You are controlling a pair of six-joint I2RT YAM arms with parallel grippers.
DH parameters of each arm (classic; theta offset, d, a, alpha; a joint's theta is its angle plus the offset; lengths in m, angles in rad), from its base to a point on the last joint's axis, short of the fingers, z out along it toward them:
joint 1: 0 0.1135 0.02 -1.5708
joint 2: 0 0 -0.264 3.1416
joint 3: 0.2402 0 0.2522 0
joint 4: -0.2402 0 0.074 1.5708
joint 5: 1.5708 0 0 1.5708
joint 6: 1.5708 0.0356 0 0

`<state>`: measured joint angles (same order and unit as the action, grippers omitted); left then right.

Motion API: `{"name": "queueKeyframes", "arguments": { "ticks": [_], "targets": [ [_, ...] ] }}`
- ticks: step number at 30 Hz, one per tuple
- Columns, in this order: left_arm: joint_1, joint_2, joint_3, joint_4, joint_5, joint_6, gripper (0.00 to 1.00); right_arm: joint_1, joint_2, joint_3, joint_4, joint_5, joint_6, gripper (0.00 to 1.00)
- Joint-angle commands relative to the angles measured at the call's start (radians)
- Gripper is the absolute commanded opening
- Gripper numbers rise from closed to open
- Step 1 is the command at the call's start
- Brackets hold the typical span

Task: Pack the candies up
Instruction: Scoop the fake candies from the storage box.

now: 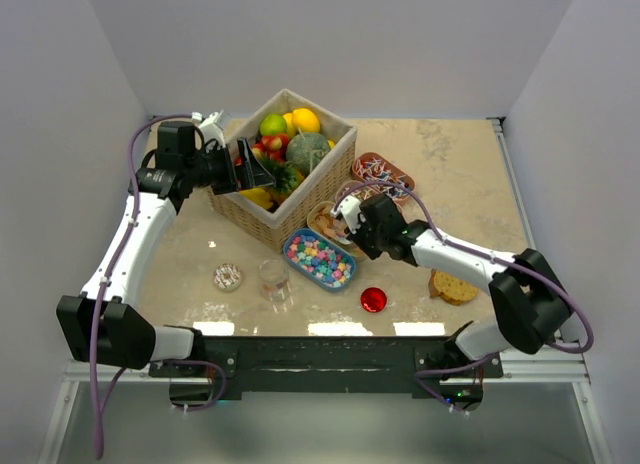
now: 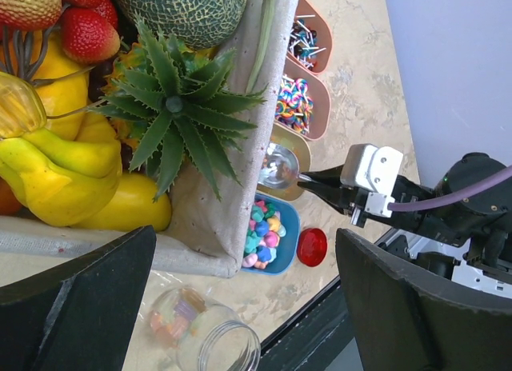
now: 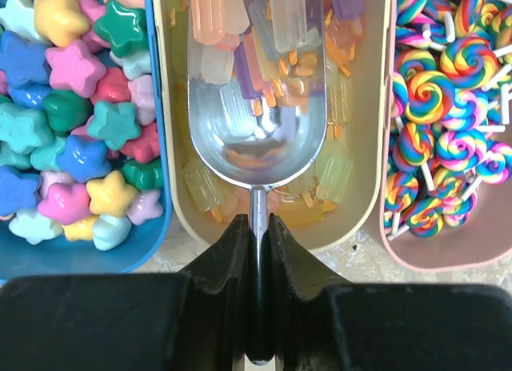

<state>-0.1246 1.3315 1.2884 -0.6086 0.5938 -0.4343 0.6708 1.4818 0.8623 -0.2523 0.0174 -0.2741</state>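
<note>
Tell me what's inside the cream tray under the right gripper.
Pale popsicle-shaped candies fill the cream tray, and a metal scoop held by the right gripper lies among them. Whatever sits beneath the scoop's bowl is covered.

Beige marbled tabletop [image 1: 470, 184] inside plain pale grey walls [image 1: 350, 44], bright glare [image 1: 335, 328] along its near edge.
</note>
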Motion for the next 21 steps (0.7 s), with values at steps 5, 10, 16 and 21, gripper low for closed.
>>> {"name": "queueKeyframes", "arguments": {
  "ticks": [5, 10, 16, 21],
  "targets": [
    [0.002, -0.011, 0.022, 0.029, 0.02, -0.024, 1.0, -0.005, -0.058, -0.049, 0.151, 0.0, 0.042, 0.0],
    [0.002, -0.026, 0.012, 0.03, 0.021, -0.03, 1.0, -0.007, -0.083, -0.055, 0.194, 0.015, 0.061, 0.0],
    [0.002, -0.046, 0.006, 0.029, 0.014, -0.034, 1.0, -0.005, -0.153, -0.069, 0.182, 0.015, 0.062, 0.0],
    [0.002, -0.054, 0.005, 0.026, 0.014, -0.037, 1.0, -0.005, -0.21, -0.085, 0.162, 0.018, 0.073, 0.0]
  ]
}}
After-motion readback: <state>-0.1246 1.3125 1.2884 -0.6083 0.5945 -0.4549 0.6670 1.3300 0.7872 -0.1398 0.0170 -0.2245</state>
